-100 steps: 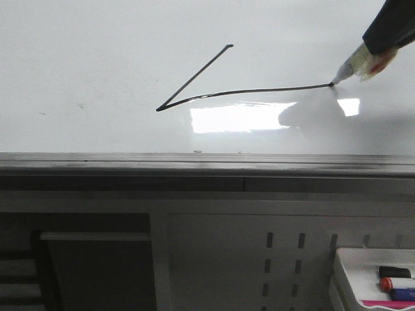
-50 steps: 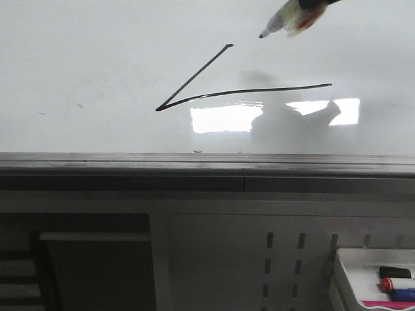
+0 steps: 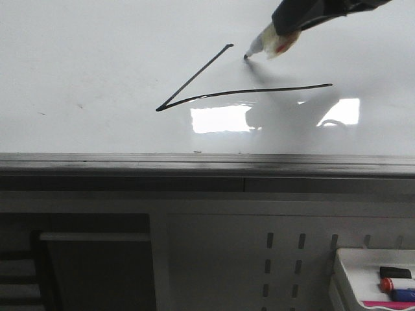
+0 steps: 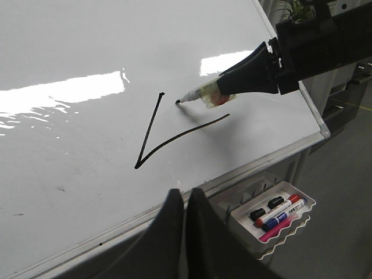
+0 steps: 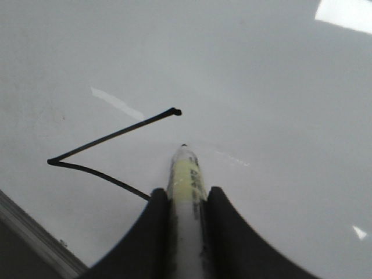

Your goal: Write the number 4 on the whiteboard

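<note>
The whiteboard (image 3: 78, 52) is glossy white with a bright glare patch. On it the number 4 (image 3: 194, 76) shows as a thin black diagonal stroke and a long horizontal bar (image 3: 272, 89), joined at a sharp corner on the left. My right gripper (image 5: 186, 195) is shut on a black-tipped marker (image 5: 187, 174). The marker tip (image 3: 246, 57) is at or just off the board, right of the diagonal's top end and above the bar. The left wrist view shows the same marker (image 4: 200, 94). My left gripper (image 4: 183, 193) is shut on nothing, over the board's near frame edge.
The board's grey metal frame (image 3: 194, 162) runs along its front edge, with a perforated panel below. A small white tray (image 4: 293, 224) holding several markers hangs at the lower right, also seen in the front view as the tray (image 3: 350, 259). The board's right corner (image 4: 322, 131) ends above grey floor.
The right gripper lifted the marker off the right end of the bar, carried it left and up, then lowered its tip to the board beside the diagonal's top end.
</note>
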Available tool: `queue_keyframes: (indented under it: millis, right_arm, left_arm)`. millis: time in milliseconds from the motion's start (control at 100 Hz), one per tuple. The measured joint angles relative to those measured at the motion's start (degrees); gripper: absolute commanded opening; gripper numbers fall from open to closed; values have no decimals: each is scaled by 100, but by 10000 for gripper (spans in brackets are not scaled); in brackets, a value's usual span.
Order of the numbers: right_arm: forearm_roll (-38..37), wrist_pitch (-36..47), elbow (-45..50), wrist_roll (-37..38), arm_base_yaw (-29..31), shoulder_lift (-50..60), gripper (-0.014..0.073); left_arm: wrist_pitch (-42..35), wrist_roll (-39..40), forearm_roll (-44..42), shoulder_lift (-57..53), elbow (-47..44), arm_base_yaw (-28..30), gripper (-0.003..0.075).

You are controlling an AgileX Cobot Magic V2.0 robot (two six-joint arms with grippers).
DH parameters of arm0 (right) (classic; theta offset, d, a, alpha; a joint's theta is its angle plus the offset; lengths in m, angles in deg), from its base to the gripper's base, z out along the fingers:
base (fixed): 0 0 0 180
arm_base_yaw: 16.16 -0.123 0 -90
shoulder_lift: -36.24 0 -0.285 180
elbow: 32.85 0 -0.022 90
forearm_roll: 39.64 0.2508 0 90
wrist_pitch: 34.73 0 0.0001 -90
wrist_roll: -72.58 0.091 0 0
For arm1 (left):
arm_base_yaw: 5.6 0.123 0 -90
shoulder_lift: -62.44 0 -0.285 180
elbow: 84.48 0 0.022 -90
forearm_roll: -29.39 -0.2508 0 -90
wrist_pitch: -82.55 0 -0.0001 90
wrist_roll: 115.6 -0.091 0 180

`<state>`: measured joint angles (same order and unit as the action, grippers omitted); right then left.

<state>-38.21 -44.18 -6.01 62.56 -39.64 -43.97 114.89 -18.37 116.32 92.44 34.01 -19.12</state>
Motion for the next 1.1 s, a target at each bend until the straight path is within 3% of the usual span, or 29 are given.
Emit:
queue_keyframes:
  millis: [360,690,990,1040,1100]
  right_arm:
    - [0,-183,-21,15,62,-10,-53]
    - [447,-1569,268,15,-363,1,-53]
    - [429,-1527,338,15,-470,18,-53]
    - [414,-1575,297,15,-512,54,-53]
    - [352,-1659,242,2,-607,156,-53]
  left_arm:
    - [14,0,0,0,0,0,-20]
    - [14,0,0,0,0,0,-20]
    - [40,0,13,0,0,0,-18]
    - [40,0,-1,0,0,0,-1]
    - [76,0,-207,0,16,0,73]
